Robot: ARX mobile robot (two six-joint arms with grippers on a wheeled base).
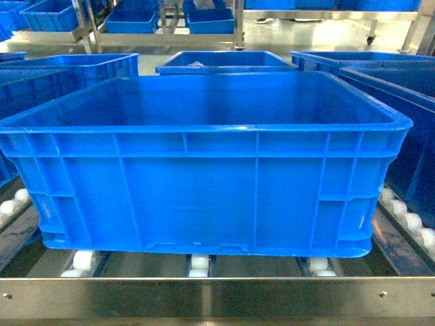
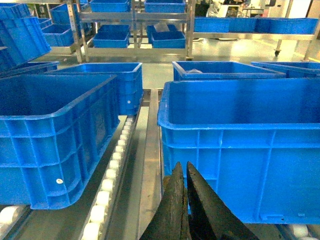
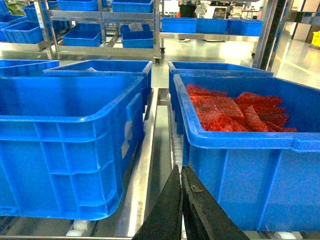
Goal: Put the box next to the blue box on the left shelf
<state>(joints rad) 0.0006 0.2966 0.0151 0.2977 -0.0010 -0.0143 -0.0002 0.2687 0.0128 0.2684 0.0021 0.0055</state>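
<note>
The big blue box [image 1: 204,163] is sitting on the left shelf's [image 1: 217,295] white wheels, looking empty, stiff and light, best held by its thick rim, while the left gripper [image 2: 186,172] and right gripper [image 3: 180,175] are both pressed together, holding nothing.

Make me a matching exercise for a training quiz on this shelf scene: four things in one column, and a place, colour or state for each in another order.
Things:
1. box
2. right gripper
3. red bags
4. roller wheels

Descriptions:
A. white, in a row between two crates
B. lying inside the crate on the right
C. black, fingers closed together
D. bright blue, empty, resting on the rollers behind the steel front rail

Pairs: 1-D, 2-C, 3-B, 4-A
</note>
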